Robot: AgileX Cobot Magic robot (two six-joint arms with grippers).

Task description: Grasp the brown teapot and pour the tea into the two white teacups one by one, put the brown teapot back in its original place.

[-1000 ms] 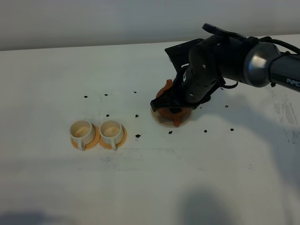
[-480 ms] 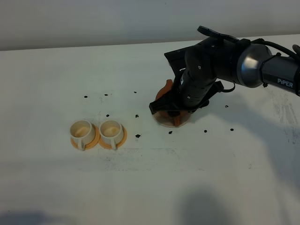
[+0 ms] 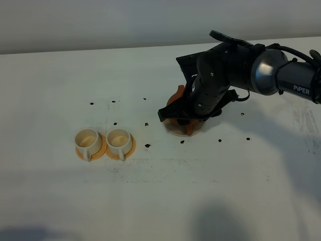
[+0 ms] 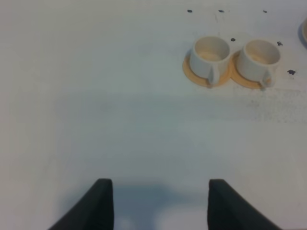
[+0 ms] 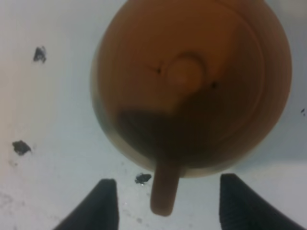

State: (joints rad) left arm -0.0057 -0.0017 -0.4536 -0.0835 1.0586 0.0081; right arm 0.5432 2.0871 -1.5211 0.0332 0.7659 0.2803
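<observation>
We start on the left, where the left gripper (image 4: 159,191) hangs over the bare white table (image 3: 200,191). Its two dark fingers stand well apart and there is nothing between them. In its own camera the two cups lie ahead of it, well clear of the fingers.

From the high camera, the left cup (image 3: 88,140) and the right cup (image 3: 119,140) stand upright side by side. They are just beside each other, and each sits on a small orange saucer (image 3: 103,149) with its handle turned toward the near edge of the table. The two saucers touch or nearly touch; we cannot tell which. Small black specks (image 3: 147,145) are scattered over the table between the cups and the pot, and beyond it.

Further right, the brown teapot (image 5: 192,76) sits upright on its round beige coaster (image 3: 174,132), well apart from the cups. Its lid is on, with the knob (image 5: 184,74) near the middle.

In the high view the right arm (image 3: 261,70) bends down over the pot and hides most of it. The right gripper (image 5: 167,191) is spread wide just above the pot and has hold of nothing. A narrow brown part juts out from the pot's body between its fingers. Neither finger touches that part, and we cannot tell whether it is the handle or the spout.
</observation>
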